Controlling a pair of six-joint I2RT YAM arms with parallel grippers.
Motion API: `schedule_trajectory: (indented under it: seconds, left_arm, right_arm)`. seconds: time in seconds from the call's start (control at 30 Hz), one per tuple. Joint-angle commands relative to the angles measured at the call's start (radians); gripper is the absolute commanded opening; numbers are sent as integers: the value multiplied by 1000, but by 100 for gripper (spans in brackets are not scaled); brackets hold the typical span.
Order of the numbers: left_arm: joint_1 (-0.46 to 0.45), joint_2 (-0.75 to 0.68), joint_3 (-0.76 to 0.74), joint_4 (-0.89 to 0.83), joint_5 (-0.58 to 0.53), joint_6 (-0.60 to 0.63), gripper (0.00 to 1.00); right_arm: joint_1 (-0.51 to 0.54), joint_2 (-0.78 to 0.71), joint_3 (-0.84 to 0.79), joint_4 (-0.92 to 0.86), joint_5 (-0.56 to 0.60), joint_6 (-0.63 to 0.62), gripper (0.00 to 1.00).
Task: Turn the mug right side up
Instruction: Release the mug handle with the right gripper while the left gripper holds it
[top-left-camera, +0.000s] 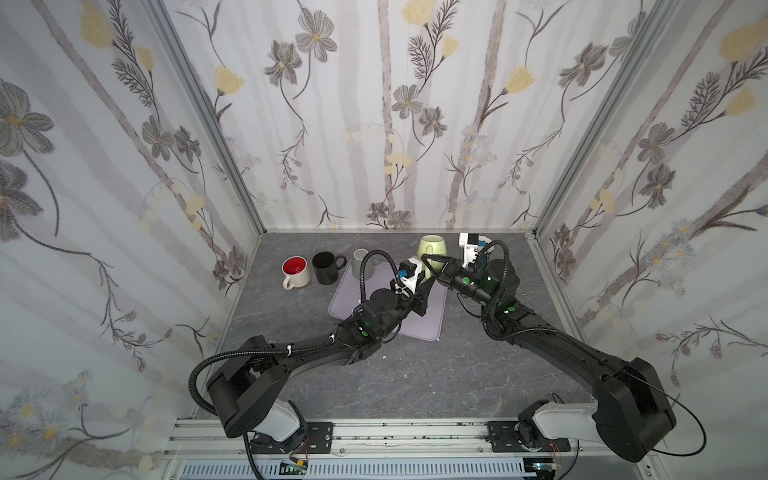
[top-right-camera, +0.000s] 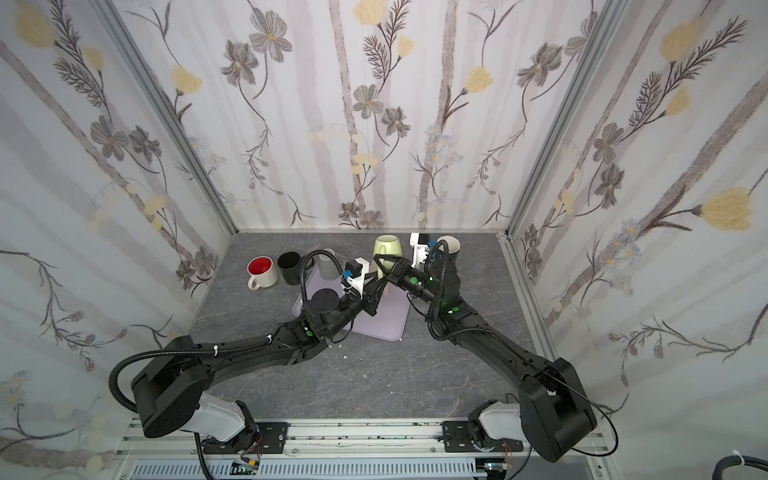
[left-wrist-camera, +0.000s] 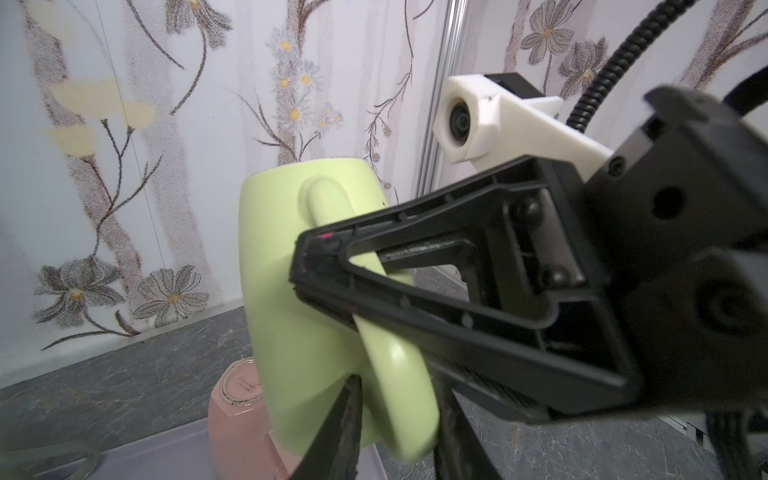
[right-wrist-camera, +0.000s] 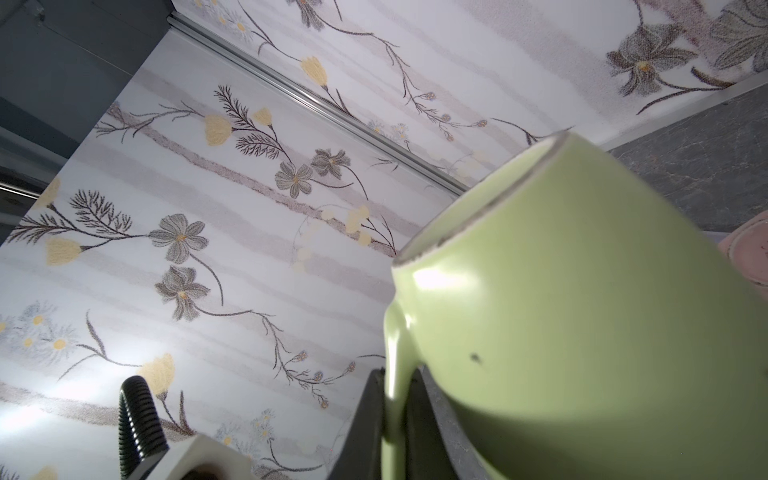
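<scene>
In both top views the right gripper (top-left-camera: 426, 261) pinches the green mug (top-left-camera: 433, 248) by its handle, base-up in the air over the mat (top-left-camera: 432, 324). Left wrist: the left gripper (left-wrist-camera: 395, 395) straddles that handle; we cannot tell if it bites. Right wrist: 2 opposing grips could twist it loose onto the pink mug (right-wrist-camera: 748, 249).

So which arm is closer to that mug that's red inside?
Left. In a top view the left arm lies over the lilac mat, to the right of the red-lined mug; the right arm is farther right, beyond the green mug.
</scene>
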Motion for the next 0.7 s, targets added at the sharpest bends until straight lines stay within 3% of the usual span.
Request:
schedule_trajectory:
  seconds: [0.0, 0.67]
  left_arm:
    - [4, 2, 18, 59, -71, -14, 28]
    - [5, 20, -5, 238, -150, -54, 31]
  right_arm:
    - [16, 6, -5, 86, -69, 27, 0]
    - [36, 5, -39, 188, -63, 115, 0]
